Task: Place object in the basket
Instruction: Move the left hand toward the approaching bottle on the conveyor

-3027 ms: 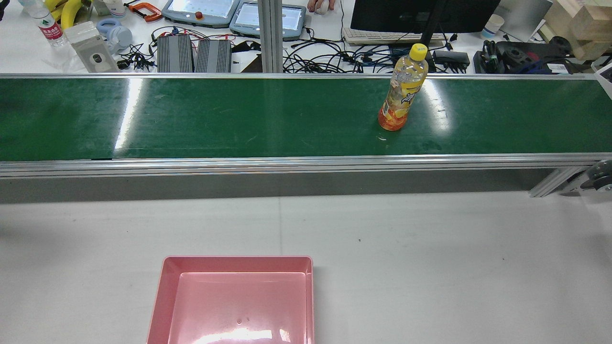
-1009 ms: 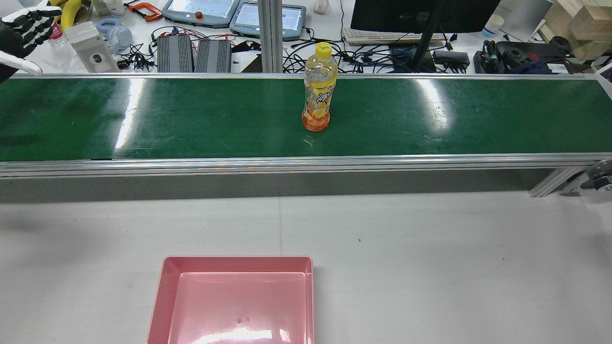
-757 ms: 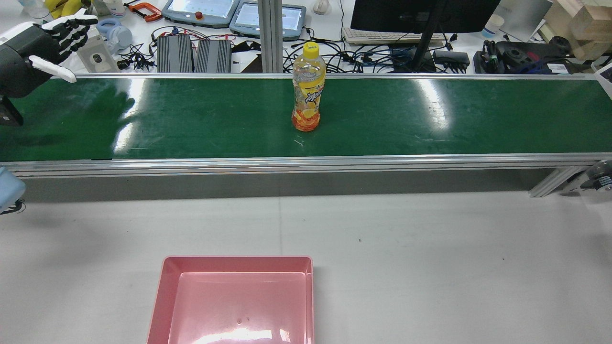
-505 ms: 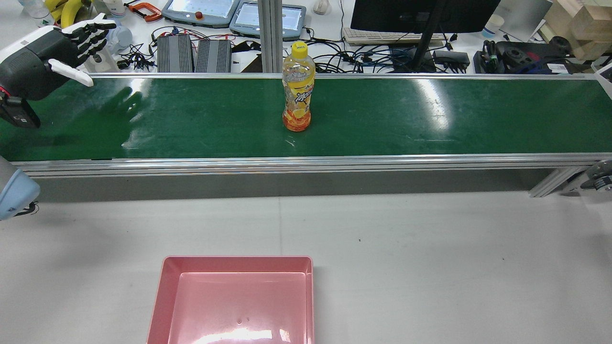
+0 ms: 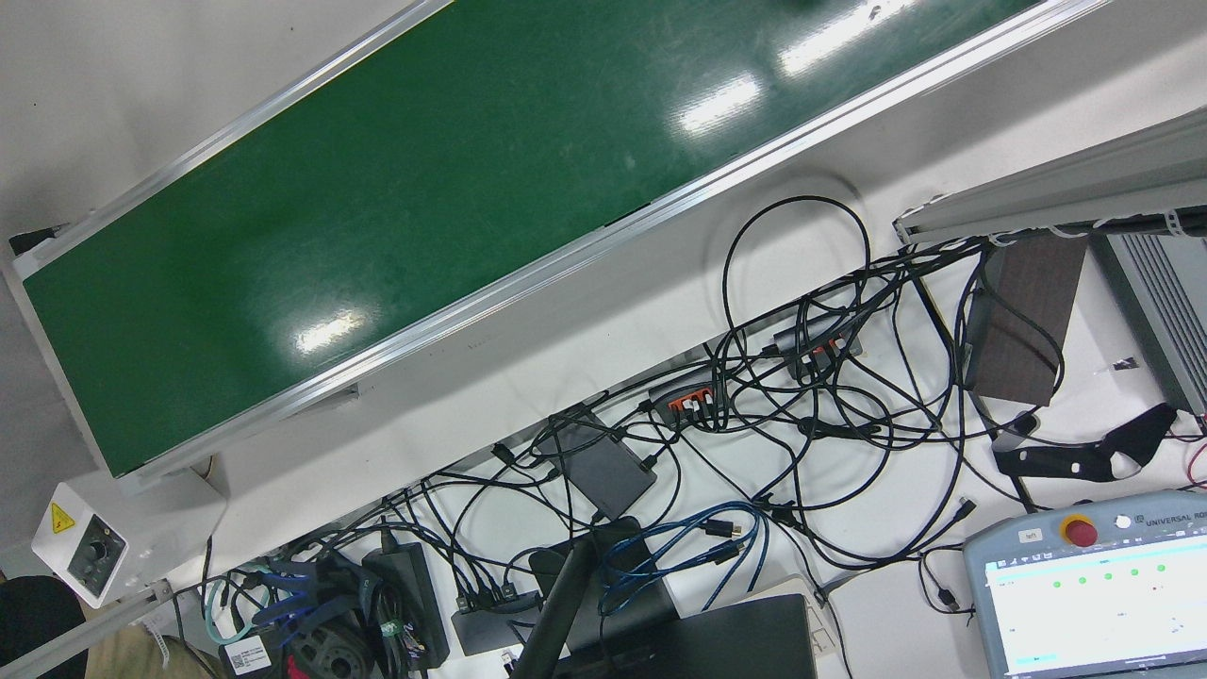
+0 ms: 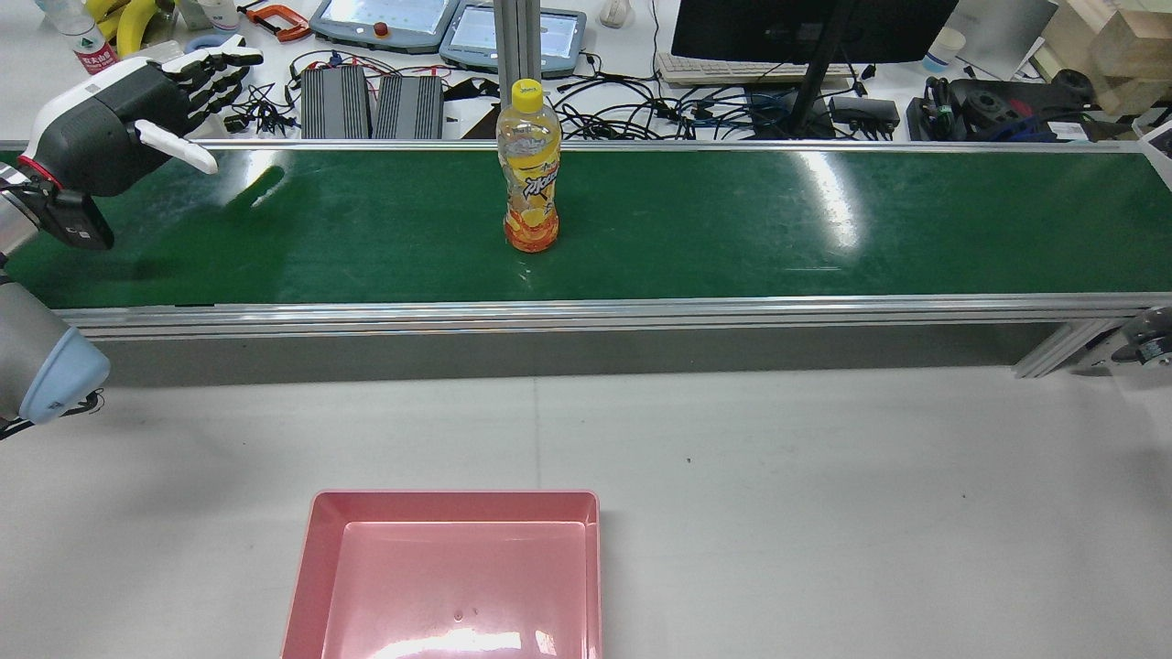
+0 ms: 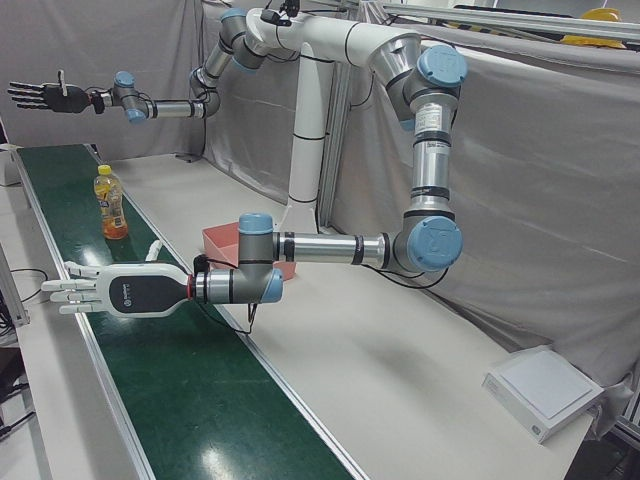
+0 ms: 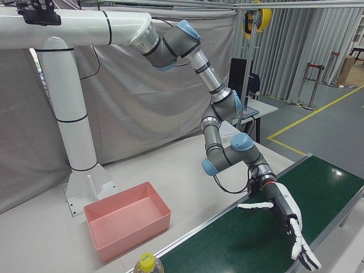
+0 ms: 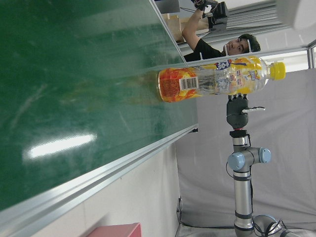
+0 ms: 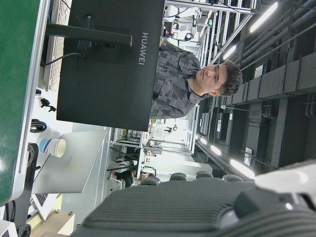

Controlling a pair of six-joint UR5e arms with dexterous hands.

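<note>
A yellow-capped drink bottle (image 6: 530,183) with orange liquid stands upright on the green conveyor belt (image 6: 824,229). It also shows in the left-front view as the bottle (image 7: 111,205) and lies sideways in the left hand view (image 9: 217,79). My left hand (image 6: 128,110) hovers open over the belt's left end, well left of the bottle, with its fingers spread; the same left hand (image 7: 110,290) holds nothing. My right hand (image 7: 40,95) is raised high beyond the bottle, open. The empty pink basket (image 6: 453,508) sits on the white table in front of the belt.
Behind the belt lie cables, power bricks, teach pendants (image 6: 385,23) and a monitor (image 6: 806,27). A person (image 10: 187,79) stands past the monitor. The front view holds the belt (image 5: 377,189) and tangled cables (image 5: 801,377).
The bottle has travelled left along the belt, from right of centre to about the middle. My left hand has come in from the left edge and moved right over the belt, still open.
</note>
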